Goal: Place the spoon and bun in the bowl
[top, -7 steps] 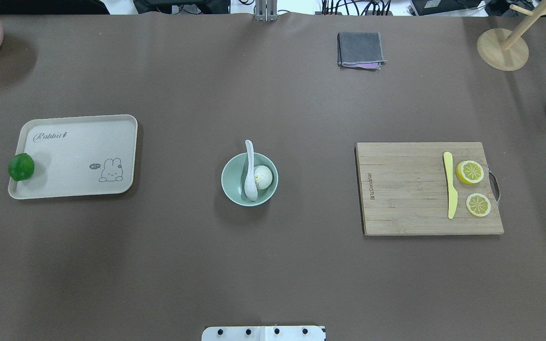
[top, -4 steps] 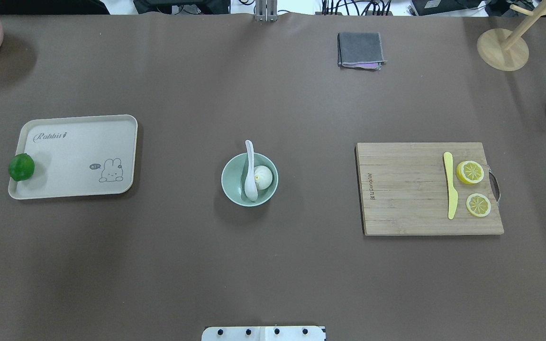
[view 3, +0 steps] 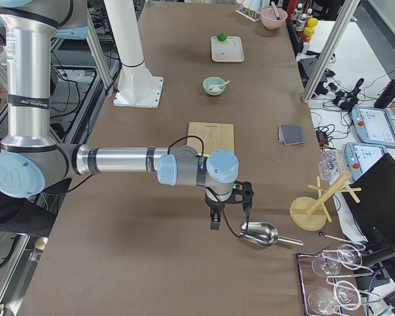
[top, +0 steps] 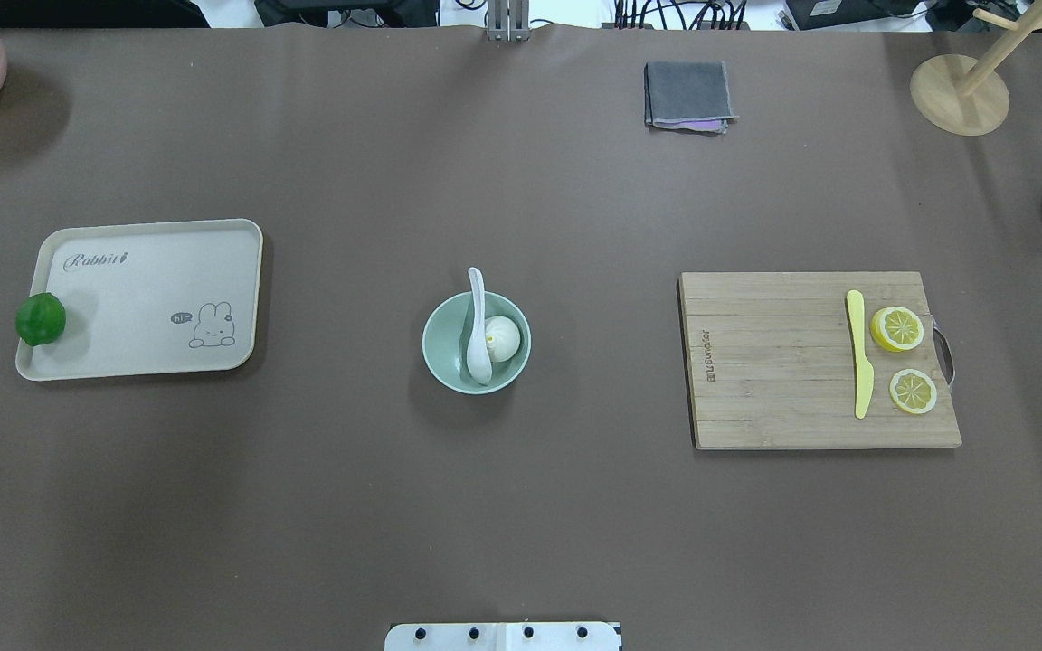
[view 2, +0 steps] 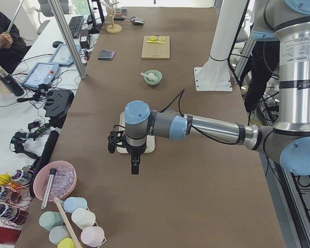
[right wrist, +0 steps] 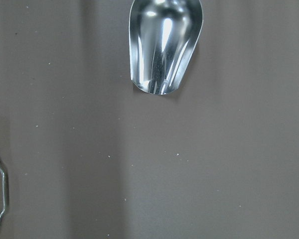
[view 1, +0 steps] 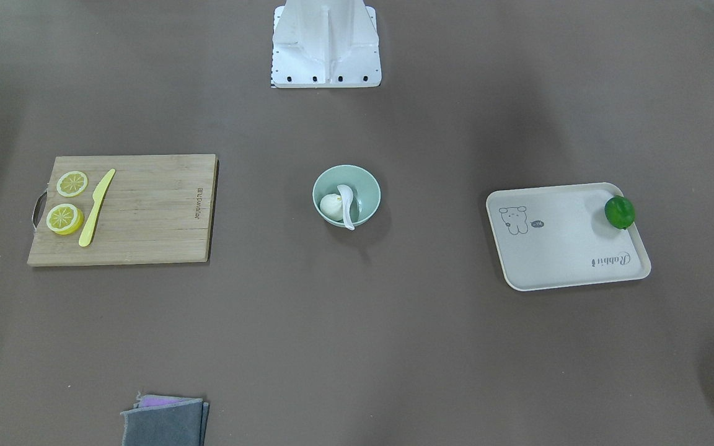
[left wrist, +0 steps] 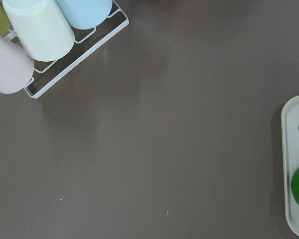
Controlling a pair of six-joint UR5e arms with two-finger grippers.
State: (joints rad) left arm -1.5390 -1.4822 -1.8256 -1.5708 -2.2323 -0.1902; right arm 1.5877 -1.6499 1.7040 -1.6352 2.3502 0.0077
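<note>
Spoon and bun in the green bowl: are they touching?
Touching. The overhead view shows the spoon lying against the bun inside the bowl, with no green showing between them; the front-facing view agrees.

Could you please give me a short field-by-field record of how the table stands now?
bowl: round pale mint-green bowl, upright
spoon: white ceramic soup spoon, scoop inside the bowl, handle leaning over its far rim
bun: small round white steamed bun, inside the bowl beside the spoon
task state: both items appear placed
left claw: near the beige rabbit tray; open or shut cannot be told
right claw: near the steel scoop; cannot be told
elsewhere: green lime on the tray; yellow plastic knife and two lemon slices on the wooden cutting board
</note>
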